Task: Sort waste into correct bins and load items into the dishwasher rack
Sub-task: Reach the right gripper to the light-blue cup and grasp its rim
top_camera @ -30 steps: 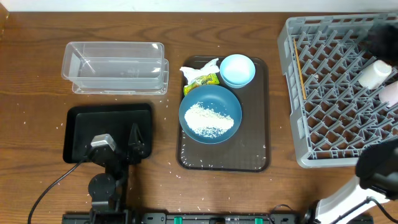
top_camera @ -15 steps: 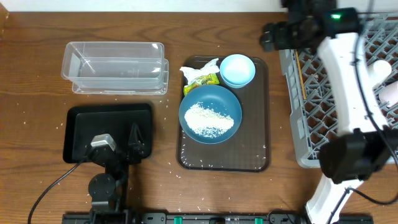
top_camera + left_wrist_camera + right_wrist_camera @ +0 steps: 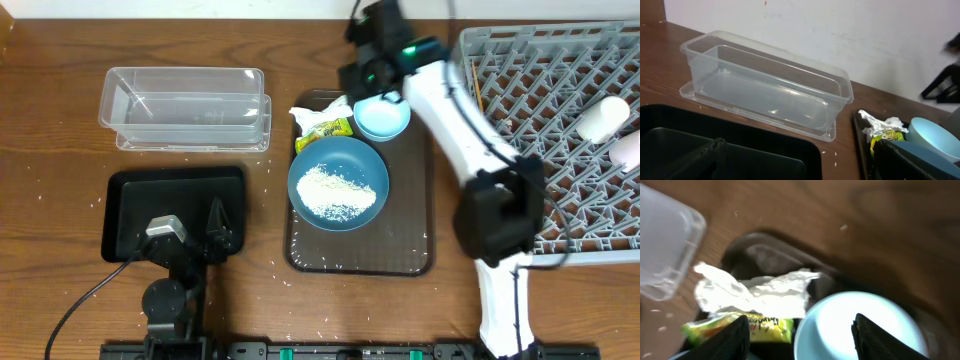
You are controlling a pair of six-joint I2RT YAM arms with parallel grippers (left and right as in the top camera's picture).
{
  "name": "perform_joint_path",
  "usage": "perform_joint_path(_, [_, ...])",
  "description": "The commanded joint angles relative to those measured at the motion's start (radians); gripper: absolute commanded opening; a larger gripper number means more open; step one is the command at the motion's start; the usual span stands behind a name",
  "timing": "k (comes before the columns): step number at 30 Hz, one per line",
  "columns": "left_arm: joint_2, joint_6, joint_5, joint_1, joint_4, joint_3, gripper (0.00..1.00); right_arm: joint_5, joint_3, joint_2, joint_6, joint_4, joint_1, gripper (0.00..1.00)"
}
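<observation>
My right gripper (image 3: 362, 78) is open and empty above the back of the brown serving tray (image 3: 410, 230). In the right wrist view its fingers (image 3: 805, 340) straddle the yellow-green wrapper (image 3: 760, 326) and the pale-blue cup (image 3: 860, 325), with the white napkin (image 3: 755, 292) just beyond. From overhead, the napkin (image 3: 320, 108), wrapper (image 3: 328, 130) and cup (image 3: 385, 118) sit behind the dark-blue bowl (image 3: 338, 185), which holds rice (image 3: 335, 190). My left gripper (image 3: 215, 225) is open and empty over the black tray (image 3: 130, 200). The clear tub (image 3: 185, 105) is empty.
The grey rack (image 3: 560, 150) stands at the right, with a white cup (image 3: 603, 118) lying in it and thin chopsticks (image 3: 478, 95) along its left side. My right arm crosses the rack's left edge. Loose rice grains are scattered on the table near the trays.
My right arm has swung left from over the rack to the back of the brown tray, above the pale-blue cup and napkin. The left arm has not moved.
</observation>
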Motion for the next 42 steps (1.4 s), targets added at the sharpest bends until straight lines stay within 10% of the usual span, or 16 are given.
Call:
perform_joint_path(1, [-0.007,0.006,-0.010,-0.005,-0.033,-0.021,0.95,0.147,0.001,0.063,0.042,-0.003,0.051,0.60])
perform_joint_path(22, [-0.007,0.006,-0.010,-0.005,-0.033,-0.021,0.95,0.352,0.001,0.092,0.093,-0.108,0.107,0.43])
perform_joint_path(42, [-0.007,0.006,-0.010,-0.005,-0.033,-0.021,0.95,0.312,0.001,0.093,0.143,-0.184,0.099,0.01])
